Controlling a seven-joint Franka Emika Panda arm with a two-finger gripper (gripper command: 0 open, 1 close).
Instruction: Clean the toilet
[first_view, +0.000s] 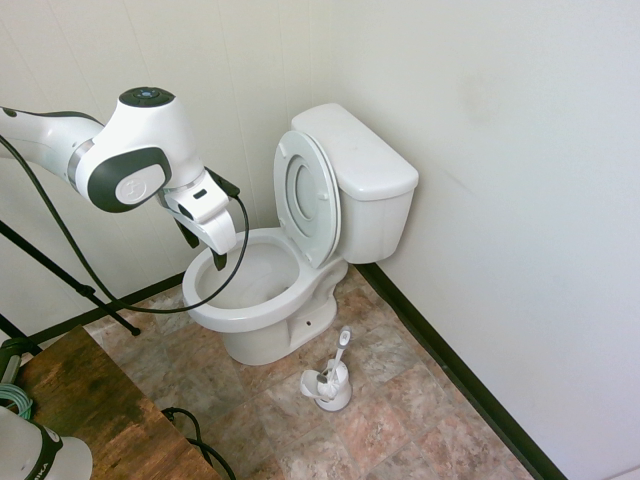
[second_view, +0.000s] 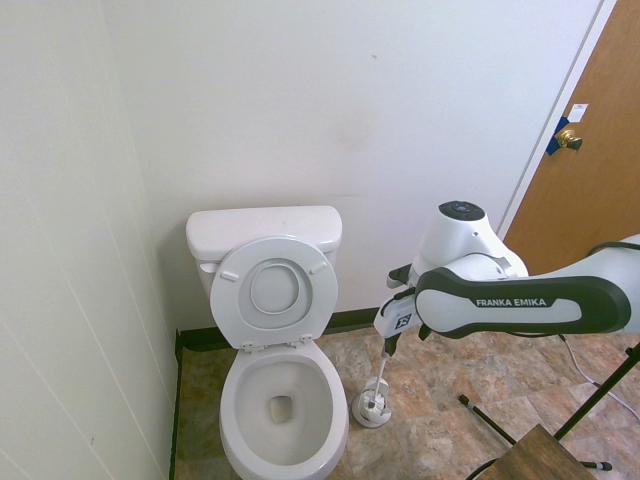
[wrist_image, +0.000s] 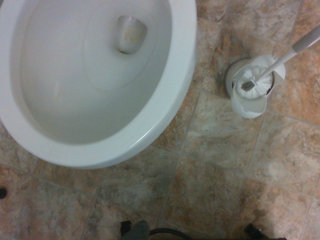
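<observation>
Brush: white toilet brush (first_view: 340, 349) standing in holder
Holder (first_view: 329, 388): on tiled floor (first_view: 420, 410)
Door: brown wooden door (second_view: 590, 180), far right

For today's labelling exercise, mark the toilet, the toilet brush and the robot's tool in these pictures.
toilet (first_view: 262, 318): first exterior view, front rim of the bowl.
toilet brush (first_view: 341, 345): first exterior view, its handle.
tool (first_view: 203, 251): first exterior view, between the open fingertips.

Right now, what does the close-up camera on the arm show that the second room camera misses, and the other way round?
Only the wrist view shows the brush head sitting in its holder from above. Only the second exterior view shows the tank, raised seat, door and the fingers, empty. Both show the toilet bowl and tiled floor.
</observation>
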